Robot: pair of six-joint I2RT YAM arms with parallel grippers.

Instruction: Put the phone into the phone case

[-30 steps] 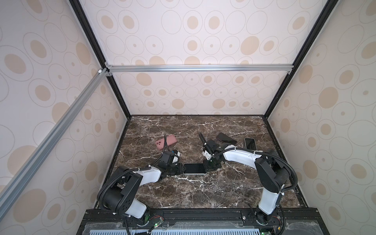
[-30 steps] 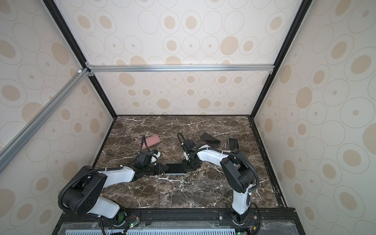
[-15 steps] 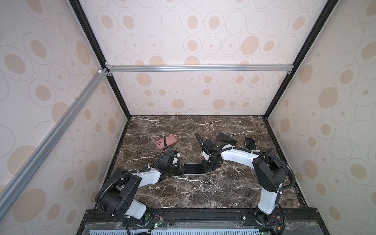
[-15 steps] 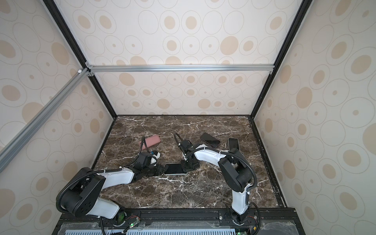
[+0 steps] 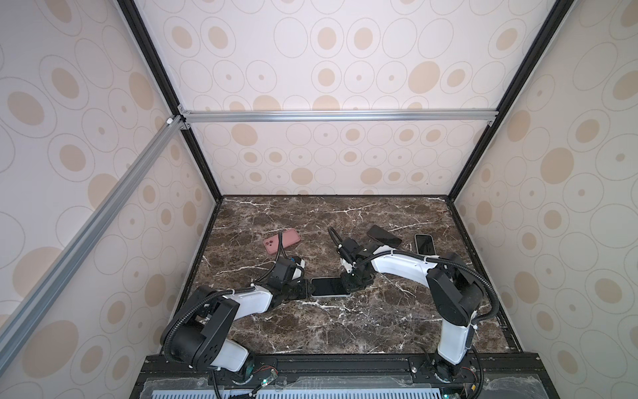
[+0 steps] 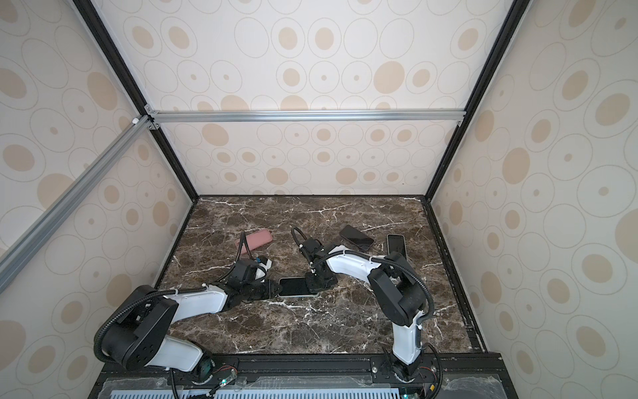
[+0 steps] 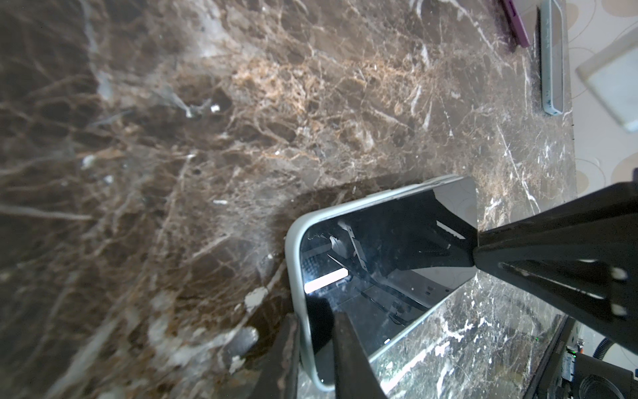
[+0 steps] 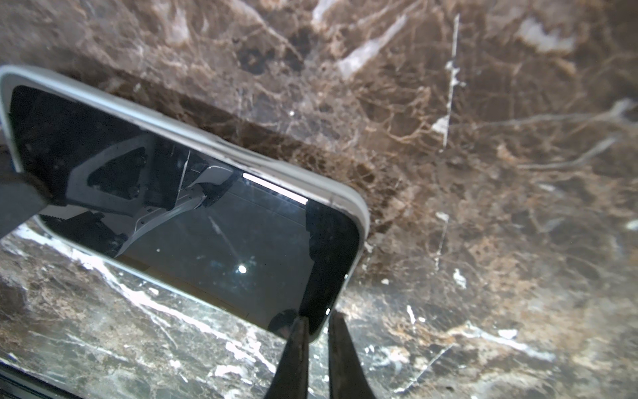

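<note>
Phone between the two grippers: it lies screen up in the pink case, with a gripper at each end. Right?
No: that phone sits in a pale case, not the pink one, as both wrist views show. The pink case lies apart at the back left in both top views. Otherwise right: screen up, left gripper and right gripper at its ends.

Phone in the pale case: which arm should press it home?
Right, probably. The right gripper is slightly open, tips on the phone corner, free to push down; the left gripper pinches an end of the phone case, anchoring it.
</note>
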